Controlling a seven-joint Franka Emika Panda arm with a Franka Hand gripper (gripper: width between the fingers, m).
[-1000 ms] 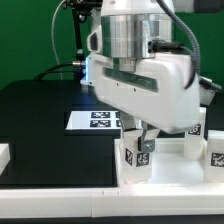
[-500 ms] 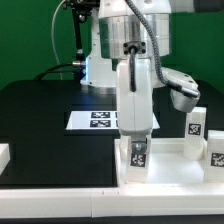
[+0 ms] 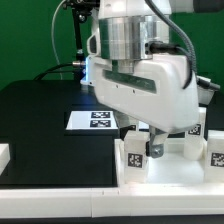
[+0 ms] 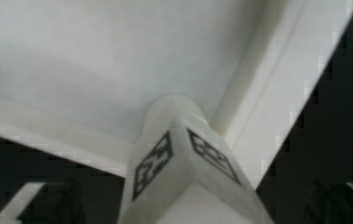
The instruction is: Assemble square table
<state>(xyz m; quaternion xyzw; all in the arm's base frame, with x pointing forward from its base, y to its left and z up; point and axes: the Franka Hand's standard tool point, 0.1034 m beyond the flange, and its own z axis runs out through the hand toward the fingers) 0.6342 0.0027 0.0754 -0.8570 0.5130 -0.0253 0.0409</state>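
Nearest the exterior camera, a pale strip of table edge (image 3: 60, 205) runs along the front, with a plain white block (image 3: 3, 158) at the exterior view's left margin.

Just behind it, toward the exterior view's right, lies the square tabletop slab (image 3: 185, 178), white and flat on the black work surface (image 3: 40, 115). A tagged leg (image 3: 135, 158) stands upright on the slab's near left corner area, with black-and-white tags on its faces. The gripper (image 3: 147, 141) hangs directly over this leg, with one dark finger (image 3: 154, 143) visible beside the leg's upper end. Jaws look spread, with no firm clamp on the leg evident. Contact between finger and leg cannot be settled from this angle.

Wrist view: the leg (image 4: 187, 165) fills the middle, seen along one corner edge, two tag faces visible. The slab's (image 4: 102, 70) white surface and raised rim lie beyond it. Picture is blurred and the fingertips are not clearly made out.

Farther right on the slab, a second tagged leg (image 3: 214, 153) stands at the frame edge, and another tagged piece (image 3: 196, 128) shows behind the arm's body.

Farther back on the black surface lies the marker board (image 3: 95, 120), partly hidden by the arm. A green backdrop (image 3: 35, 40) is behind.
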